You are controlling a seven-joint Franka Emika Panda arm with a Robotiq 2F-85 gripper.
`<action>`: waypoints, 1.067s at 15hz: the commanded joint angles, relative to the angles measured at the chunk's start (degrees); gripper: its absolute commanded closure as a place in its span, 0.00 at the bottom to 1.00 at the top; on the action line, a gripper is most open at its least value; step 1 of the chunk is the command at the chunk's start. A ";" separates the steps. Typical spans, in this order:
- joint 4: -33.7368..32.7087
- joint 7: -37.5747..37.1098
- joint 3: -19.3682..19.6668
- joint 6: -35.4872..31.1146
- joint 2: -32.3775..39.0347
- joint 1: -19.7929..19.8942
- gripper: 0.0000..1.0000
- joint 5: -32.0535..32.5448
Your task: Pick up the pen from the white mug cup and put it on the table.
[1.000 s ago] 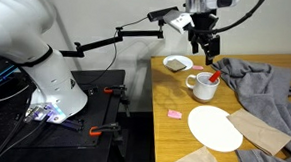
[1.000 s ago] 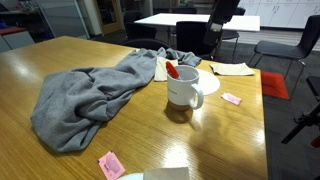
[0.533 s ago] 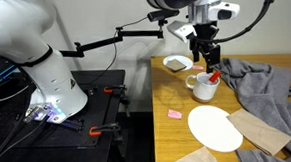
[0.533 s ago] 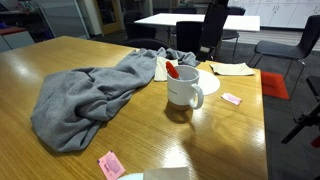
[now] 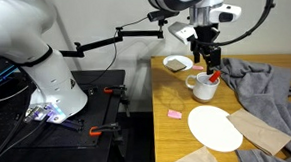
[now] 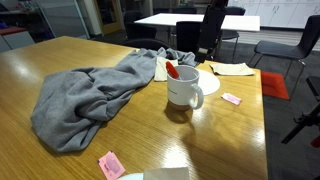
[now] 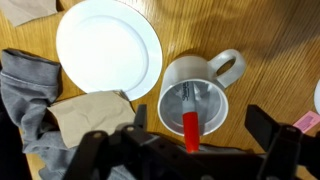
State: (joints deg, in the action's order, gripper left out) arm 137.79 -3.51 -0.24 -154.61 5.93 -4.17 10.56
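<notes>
- gripper (image 5: 209, 61) is held just above the white mug cup (image 7: 210, 95), jaws spread apart;
- the pen (image 7: 190, 122) is seen inside the mug, red end leaned against the rim;
- mug's parked on the table (image 5: 169, 138); a plate with a brown napkin on it is set near it

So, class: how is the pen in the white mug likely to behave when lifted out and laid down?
The pen looks slim and straight, so it is probably stiff and light. It leans on the rim of the white mug, so a nudge may shift it. Its rounded body might roll on the table.
</notes>
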 commanded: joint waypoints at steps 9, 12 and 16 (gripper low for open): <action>-4.21 7.57 -1.54 -1.45 4.98 0.91 0.42 -7.71; -6.31 7.71 -1.58 -1.58 7.07 1.13 0.41 -8.04; -9.13 8.20 -1.88 -1.23 9.90 1.56 0.56 -8.80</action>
State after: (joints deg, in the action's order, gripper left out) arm 131.30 3.39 -1.02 -155.12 13.30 -3.80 3.27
